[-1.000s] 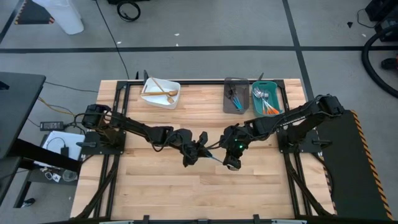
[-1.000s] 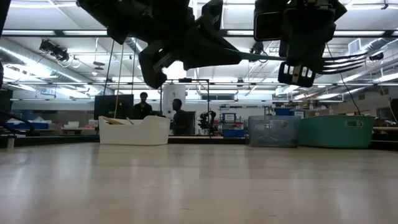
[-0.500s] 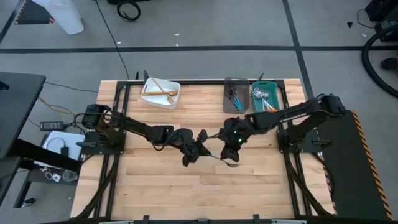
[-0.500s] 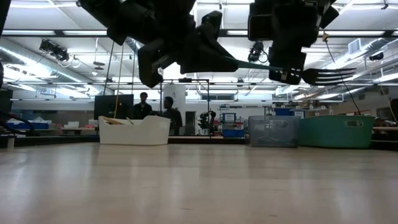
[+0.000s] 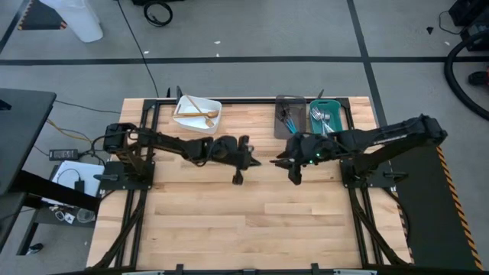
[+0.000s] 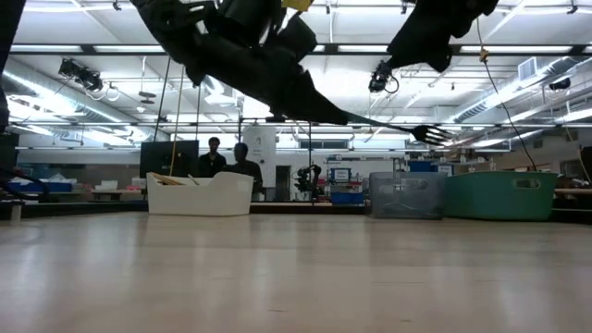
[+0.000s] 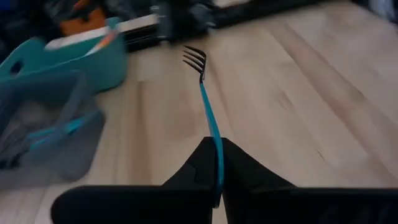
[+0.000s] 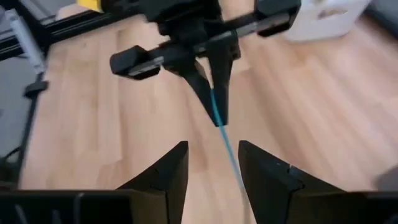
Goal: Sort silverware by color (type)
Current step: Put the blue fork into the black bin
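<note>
A fork with a blue handle (image 7: 208, 118) and dark metal tines (image 6: 430, 134) hangs above the table's middle. My left gripper (image 7: 217, 163) is shut on its handle, and the tines point toward the right arm. My right gripper (image 8: 213, 163) stands open, higher up and a little to the right of the fork (image 5: 284, 162). In its wrist view the fork's far end shows between its fingers, and the low view shows them well above it. More silverware lies in the white bin (image 5: 199, 114), the grey bin (image 5: 289, 116) and the teal bin (image 5: 327, 122). My left gripper pinches the fork's blue handle (image 7: 217, 149) at its free end between the two fingers. The fingers lie along the handle, slanting slightly down from the table's left. The fork sticks straight out beyond them, tines away, lifted clear of the table.
The three bins stand along the far edge, white at the left, grey and teal side by side at the right. The bare wooden tabletop (image 5: 229, 221) stretches toward the near edge. In the low view two people (image 6: 231, 162) stand far behind the table.
My right gripper has opened and let go of the fork, then risen and moved toward the table's far edge. My left gripper has rolled and swung toward the far edge, keeping the fork, whose tines have turned about with it.
</note>
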Tool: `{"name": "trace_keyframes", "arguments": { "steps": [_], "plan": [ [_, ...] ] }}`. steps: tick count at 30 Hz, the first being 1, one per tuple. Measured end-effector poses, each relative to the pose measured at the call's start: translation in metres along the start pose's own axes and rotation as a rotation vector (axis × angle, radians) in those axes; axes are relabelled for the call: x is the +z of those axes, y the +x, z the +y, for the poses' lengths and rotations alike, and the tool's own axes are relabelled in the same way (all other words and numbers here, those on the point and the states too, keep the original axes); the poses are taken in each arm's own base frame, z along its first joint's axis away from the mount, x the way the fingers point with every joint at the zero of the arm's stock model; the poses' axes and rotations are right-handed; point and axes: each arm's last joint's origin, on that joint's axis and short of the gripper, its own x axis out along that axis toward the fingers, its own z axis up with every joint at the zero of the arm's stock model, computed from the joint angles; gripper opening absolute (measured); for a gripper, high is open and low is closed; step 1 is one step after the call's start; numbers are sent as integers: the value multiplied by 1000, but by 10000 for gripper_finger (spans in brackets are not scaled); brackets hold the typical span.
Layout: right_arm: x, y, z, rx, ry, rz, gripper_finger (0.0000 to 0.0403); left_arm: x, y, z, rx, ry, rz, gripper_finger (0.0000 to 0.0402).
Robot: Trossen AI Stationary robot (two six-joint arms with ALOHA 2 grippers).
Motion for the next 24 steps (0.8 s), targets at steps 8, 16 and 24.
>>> {"name": "trace_keyframes", "arguments": {
  "steps": [8,16,24],
  "plan": [
    [-1,-7,6,-86,-58,-59,150,4,-4,31,89,-258,-120,14],
    [-6,-7,2,-167,-27,-28,149,16,-9,43,121,-349,-272,14],
    [-12,-6,0,-252,-21,0,130,15,-9,44,167,-329,-258,14]
  ]
}}
